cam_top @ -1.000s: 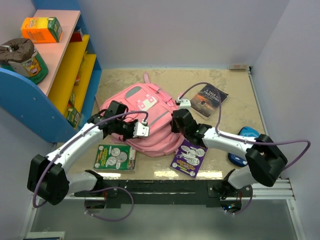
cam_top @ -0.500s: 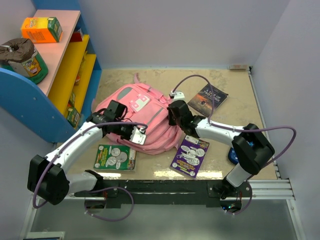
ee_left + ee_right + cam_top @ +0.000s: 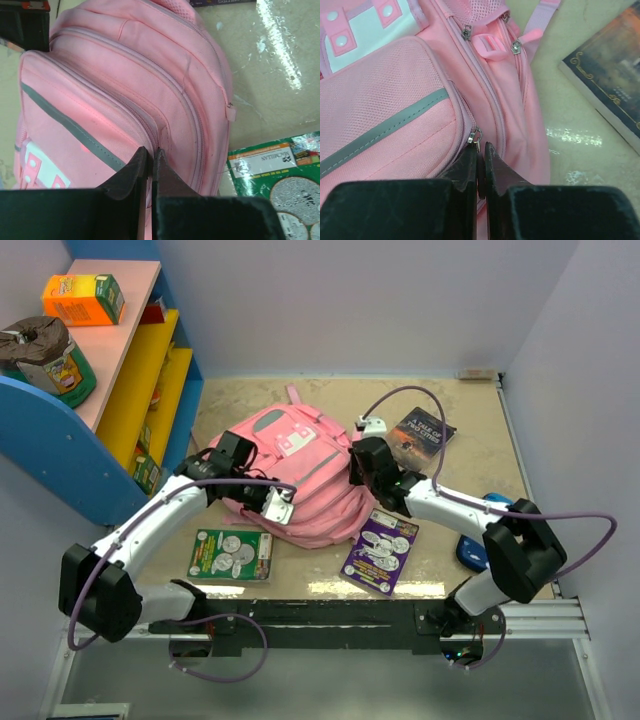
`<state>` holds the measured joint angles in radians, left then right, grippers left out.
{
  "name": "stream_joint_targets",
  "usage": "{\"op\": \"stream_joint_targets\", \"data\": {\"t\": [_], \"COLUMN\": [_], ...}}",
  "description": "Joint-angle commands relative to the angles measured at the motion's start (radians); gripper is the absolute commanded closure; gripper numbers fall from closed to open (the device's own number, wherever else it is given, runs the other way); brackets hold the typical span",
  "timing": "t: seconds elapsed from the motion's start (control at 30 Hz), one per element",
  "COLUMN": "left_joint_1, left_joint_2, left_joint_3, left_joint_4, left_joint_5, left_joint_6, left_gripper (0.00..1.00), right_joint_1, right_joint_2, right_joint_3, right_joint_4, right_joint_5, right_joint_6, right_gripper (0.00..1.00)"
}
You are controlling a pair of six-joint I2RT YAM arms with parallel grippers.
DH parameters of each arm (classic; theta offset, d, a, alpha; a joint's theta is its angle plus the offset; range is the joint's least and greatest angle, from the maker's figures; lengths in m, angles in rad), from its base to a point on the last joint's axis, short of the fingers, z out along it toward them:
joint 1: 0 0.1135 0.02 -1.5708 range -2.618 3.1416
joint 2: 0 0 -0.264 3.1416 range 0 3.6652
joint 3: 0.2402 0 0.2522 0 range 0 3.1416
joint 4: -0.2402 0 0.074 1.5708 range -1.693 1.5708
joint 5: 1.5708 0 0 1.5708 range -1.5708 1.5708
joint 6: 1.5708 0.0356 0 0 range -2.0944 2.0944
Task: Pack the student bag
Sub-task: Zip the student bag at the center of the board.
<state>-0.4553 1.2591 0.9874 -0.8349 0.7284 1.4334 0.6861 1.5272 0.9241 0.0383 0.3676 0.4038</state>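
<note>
Top view: bright, even overhead light; we log soft shadows under arms (image 3: 160,525), pale glare strip at table (image 3: 480,440) near edge. Left wrist: white glare streak on table, bag (image 3: 125,75) sharp. Right wrist: we note fingers (image 3: 467,167) dark, slightly soft; sheen beside book (image 3: 610,95).

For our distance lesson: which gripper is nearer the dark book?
Right. The right gripper is on the student bag's side facing the dark book; the left gripper is on the bag's far side.
</note>
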Motion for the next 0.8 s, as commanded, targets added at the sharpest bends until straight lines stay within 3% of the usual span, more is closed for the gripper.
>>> {"op": "stream_joint_targets", "data": {"t": [0.0, 0.07, 0.1, 0.17, 0.27, 0.4, 0.53, 0.63, 0.67, 0.77], "left_joint_1": [-0.017, -0.049, -0.06, -0.085, -0.092, -0.092, -0.091, -0.092, -0.092, -0.095], "left_joint_2": [0.052, 0.075, 0.091, 0.098, 0.086, 0.028, 0.025, 0.04, 0.045, 0.065], "left_joint_3": [0.114, 0.169, 0.181, 0.185, 0.14, 0.059, 0.01, 0.026, 0.04, 0.108], "left_joint_4": [-0.191, -0.237, -0.266, -0.282, -0.259, -0.106, 0.091, 0.183, 0.183, 0.163], "left_joint_5": [0.003, -0.026, -0.03, -0.034, -0.038, -0.076, -0.144, -0.198, -0.196, -0.156], "left_joint_6": [0.034, 0.074, 0.076, 0.07, 0.033, -0.056, -0.296, -0.419, -0.444, -0.528], "left_gripper": [1.0, 1.0, 1.0, 1.0, 1.0, 1.0, 1.0, 0.76, 0.62, 0.43], "right_joint_1": [-0.099, -0.108, -0.117, -0.135, -0.184, -0.212, -0.214, -0.214, -0.212, -0.212], "right_joint_2": [-0.065, -0.041, -0.026, -0.003, 0.027, 0.018, -0.034, -0.059, -0.071, -0.076], "right_joint_3": [-0.056, -0.045, -0.013, 0.022, 0.079, 0.099, 0.047, -0.008, -0.025, -0.097], "right_joint_4": [0.055, 0.045, 0.031, -0.01, -0.05, -0.072, -0.063, -0.063, -0.052, -0.043], "right_joint_5": [0.339, 0.353, 0.379, 0.398, 0.404, 0.389, 0.337, 0.248, 0.217, 0.134], "right_joint_6": [0.029, 0.036, 0.047, 0.087, 0.125, 0.125, 0.127, 0.151, 0.165, 0.211], "right_gripper": [0.95, 0.77, 0.6, 0.49, 0.48, 0.49, 0.46, 0.44, 0.43, 0.43]}}
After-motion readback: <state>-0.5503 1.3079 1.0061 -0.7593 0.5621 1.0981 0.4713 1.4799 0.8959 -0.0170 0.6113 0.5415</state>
